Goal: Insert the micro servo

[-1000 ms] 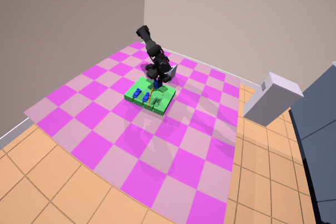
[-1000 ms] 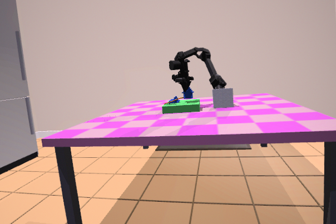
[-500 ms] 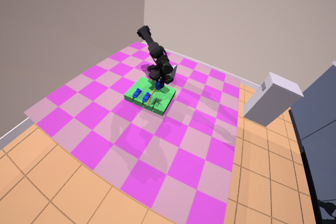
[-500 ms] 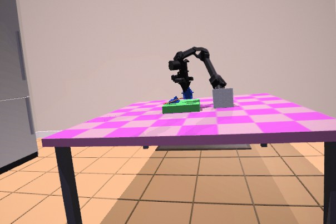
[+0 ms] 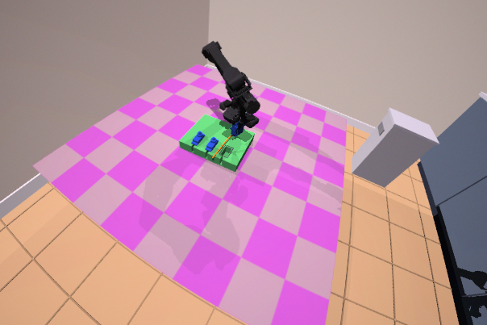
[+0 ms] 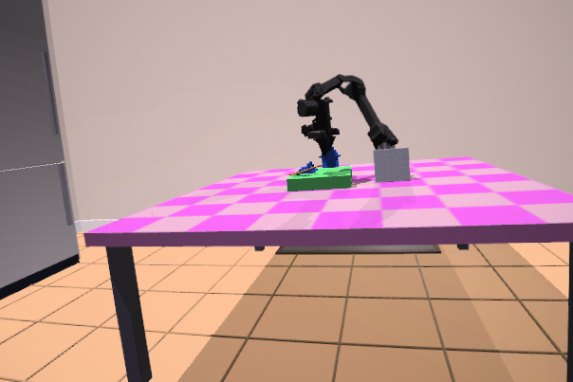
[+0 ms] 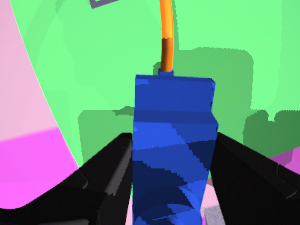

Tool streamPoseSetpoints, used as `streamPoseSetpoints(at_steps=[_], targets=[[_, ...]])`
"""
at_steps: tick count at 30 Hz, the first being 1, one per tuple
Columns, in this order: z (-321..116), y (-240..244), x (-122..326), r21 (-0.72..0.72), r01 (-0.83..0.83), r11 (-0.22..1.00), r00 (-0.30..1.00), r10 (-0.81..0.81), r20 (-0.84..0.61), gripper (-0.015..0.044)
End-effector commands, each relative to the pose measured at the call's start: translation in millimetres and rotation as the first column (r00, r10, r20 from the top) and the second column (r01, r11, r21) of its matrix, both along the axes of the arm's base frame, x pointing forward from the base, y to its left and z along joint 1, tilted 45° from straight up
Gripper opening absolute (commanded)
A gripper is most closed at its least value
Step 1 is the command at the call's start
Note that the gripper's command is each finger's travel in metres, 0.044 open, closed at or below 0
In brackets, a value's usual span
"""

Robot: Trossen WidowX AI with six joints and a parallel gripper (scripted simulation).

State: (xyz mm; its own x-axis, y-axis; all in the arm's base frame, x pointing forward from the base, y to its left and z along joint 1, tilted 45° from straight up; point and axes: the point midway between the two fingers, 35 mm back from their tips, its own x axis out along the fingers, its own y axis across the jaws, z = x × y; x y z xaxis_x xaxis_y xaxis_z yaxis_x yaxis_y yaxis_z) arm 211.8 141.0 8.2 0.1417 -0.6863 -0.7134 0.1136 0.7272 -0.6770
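Above the far part of a green deck [image 5: 218,126] [image 6: 319,183] [image 7: 115,54], the black gripper [image 5: 241,119] [image 6: 325,152] [image 7: 170,143] grips a blue servo [image 5: 236,129] [image 6: 330,158] [image 7: 172,134], one finger on each side of its body. The servo is out of the marked pocket [image 5: 226,152], which lies open toward the near edge. An orange cable [image 5: 222,147] [image 6: 305,171] [image 7: 166,34] runs from the servo over the deck toward that edge, beside the pocket. Two more blue servos, one [image 5: 197,138] nearer the deck's corner and the other [image 5: 211,144] nearer the cable, sit in the deck. The deck rests on a pink checkered table [image 5: 218,209] [image 6: 327,236], near the arm's gray base block [image 6: 392,165].
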Motion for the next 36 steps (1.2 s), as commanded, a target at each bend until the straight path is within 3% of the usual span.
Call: streamPoseSetpoints(at_steps=[1, 11, 36], targets=[[0, 4, 1, 0.004, -0.054, 0.999, 0.997, 0.055, -0.048, 0.0], [0, 6, 7, -0.003, -0.11, 0.994, 0.989, 0.109, -0.1, 0.0], [0, 27, 99, -0.002, -0.11, 0.994, 0.99, 0.109, -0.094, 0.0]])
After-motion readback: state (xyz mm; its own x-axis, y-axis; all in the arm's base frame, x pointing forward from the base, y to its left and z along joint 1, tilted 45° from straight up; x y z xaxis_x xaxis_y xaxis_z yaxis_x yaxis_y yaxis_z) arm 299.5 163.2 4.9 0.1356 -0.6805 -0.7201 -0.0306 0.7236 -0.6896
